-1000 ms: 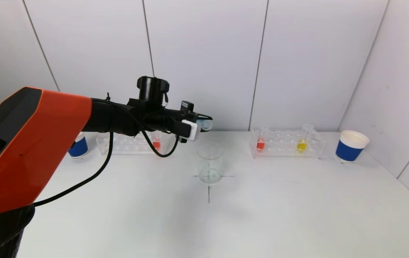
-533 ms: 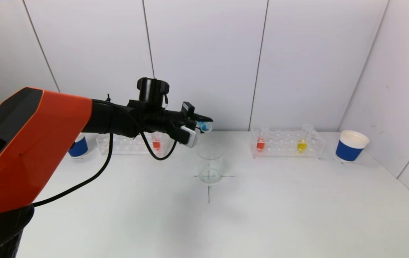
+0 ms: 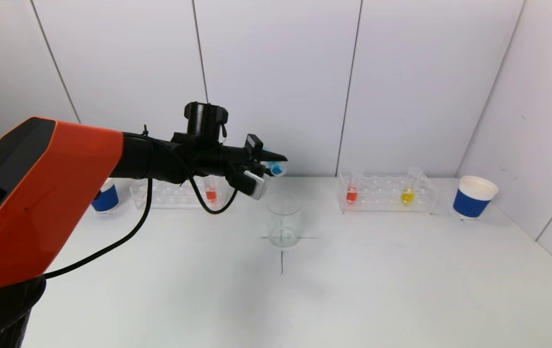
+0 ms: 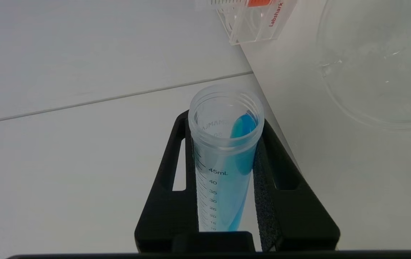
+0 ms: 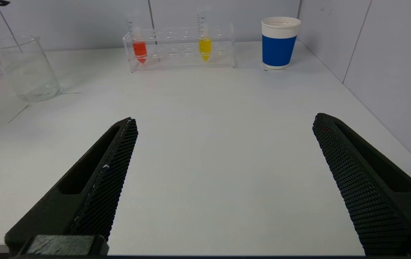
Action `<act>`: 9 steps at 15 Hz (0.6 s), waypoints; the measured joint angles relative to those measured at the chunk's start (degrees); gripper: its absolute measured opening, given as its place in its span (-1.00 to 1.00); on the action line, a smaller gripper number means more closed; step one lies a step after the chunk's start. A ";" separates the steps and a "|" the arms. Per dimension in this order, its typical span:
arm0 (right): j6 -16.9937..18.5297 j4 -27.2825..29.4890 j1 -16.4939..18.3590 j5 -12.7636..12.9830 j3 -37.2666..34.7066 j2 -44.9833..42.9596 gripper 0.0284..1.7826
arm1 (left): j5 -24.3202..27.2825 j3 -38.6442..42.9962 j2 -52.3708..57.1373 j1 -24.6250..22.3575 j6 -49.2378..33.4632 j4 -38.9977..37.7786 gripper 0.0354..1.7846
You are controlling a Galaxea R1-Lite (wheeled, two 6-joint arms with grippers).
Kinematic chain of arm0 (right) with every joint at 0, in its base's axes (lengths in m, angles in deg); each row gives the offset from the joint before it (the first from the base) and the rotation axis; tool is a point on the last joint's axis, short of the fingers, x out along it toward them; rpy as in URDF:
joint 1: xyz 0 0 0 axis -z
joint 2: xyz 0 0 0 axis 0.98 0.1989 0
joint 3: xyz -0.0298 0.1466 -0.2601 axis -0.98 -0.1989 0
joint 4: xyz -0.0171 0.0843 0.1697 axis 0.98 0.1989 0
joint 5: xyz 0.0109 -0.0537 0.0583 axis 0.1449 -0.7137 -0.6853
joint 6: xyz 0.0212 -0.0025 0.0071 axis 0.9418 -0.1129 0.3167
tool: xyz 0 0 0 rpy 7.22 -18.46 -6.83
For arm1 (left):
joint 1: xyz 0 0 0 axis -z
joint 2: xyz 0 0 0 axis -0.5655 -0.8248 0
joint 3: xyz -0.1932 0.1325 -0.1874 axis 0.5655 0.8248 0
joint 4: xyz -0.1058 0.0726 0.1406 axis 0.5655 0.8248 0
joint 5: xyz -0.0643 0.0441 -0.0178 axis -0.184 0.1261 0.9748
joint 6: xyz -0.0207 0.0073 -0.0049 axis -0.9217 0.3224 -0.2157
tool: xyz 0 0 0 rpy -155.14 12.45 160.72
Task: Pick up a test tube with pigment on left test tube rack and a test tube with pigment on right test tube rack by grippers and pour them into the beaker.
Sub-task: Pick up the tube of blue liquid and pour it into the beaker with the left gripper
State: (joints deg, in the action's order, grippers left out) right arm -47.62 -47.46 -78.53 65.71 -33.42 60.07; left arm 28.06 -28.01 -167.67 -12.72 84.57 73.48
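Since a second ago the left tool [image 3: 265,170] has rolled further, tipping its gripped blue-pigment test tube [image 3: 276,168] mouth-down above the empty beaker [image 3: 283,220] at frame centre; pouring seems about to start. The right tool [image 5: 223,180] waits wide open.

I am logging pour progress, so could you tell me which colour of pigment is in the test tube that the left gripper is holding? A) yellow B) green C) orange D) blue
D: the left gripper is shut on the test tube, and blue liquid runs along its tilted wall.
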 joint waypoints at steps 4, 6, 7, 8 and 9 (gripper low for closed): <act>0.02 0.00 0.00 0.00 0.00 0.00 0.99 | -0.66 -0.28 -0.57 0.00 1.58 -2.43 -0.52; 0.00 0.00 0.00 0.00 0.00 0.00 0.99 | -0.79 -1.44 -1.16 0.00 2.46 -2.51 -0.52; 0.04 0.00 0.00 0.00 0.00 0.00 0.99 | -0.82 -1.91 -1.38 0.04 2.55 -2.54 -0.52; 0.02 0.00 0.00 0.00 0.00 0.00 0.99 | -0.88 -2.16 -1.54 0.11 2.77 -2.54 -0.52; 0.02 0.00 0.00 0.00 0.00 0.00 0.99 | -0.88 -2.29 -1.62 0.17 3.21 -2.54 -0.52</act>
State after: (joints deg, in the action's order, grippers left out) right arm -47.59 -47.46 -78.53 65.71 -33.42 60.07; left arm 27.18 -30.30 -169.29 -12.55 87.77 70.94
